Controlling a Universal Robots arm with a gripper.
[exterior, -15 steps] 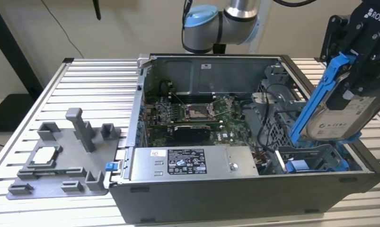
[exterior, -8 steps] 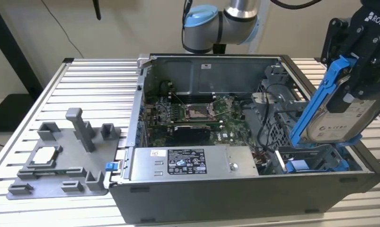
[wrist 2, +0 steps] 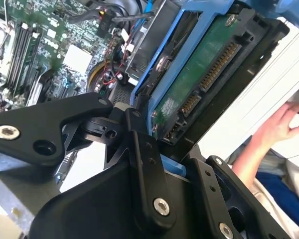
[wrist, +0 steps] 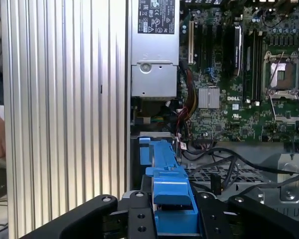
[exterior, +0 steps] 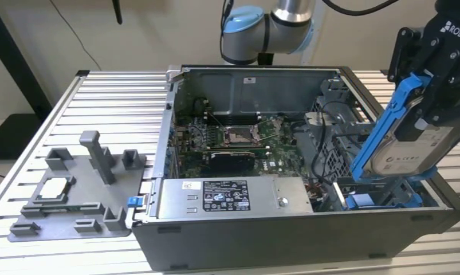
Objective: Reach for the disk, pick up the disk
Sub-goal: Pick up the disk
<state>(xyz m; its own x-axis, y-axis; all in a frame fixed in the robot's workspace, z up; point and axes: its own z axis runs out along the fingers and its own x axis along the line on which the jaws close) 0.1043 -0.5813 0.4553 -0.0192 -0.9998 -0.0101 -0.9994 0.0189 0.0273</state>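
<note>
The disk, a silver-grey drive with a white label in a bright blue bracket, hangs tilted above the open computer case's corner on the exterior view's right. My gripper is shut on its upper part, and its black fingers clamp the blue bracket from both sides. In the second wrist view the disk shows its green circuit underside and connector, just beyond the gripper's black linkage. In the first wrist view the blue bracket's edge sits between the two fingers.
The open computer case holds a motherboard, a grey power supply and a drive cage with a blue part. A grey fixture lies on the slatted table. A person's hand is nearby.
</note>
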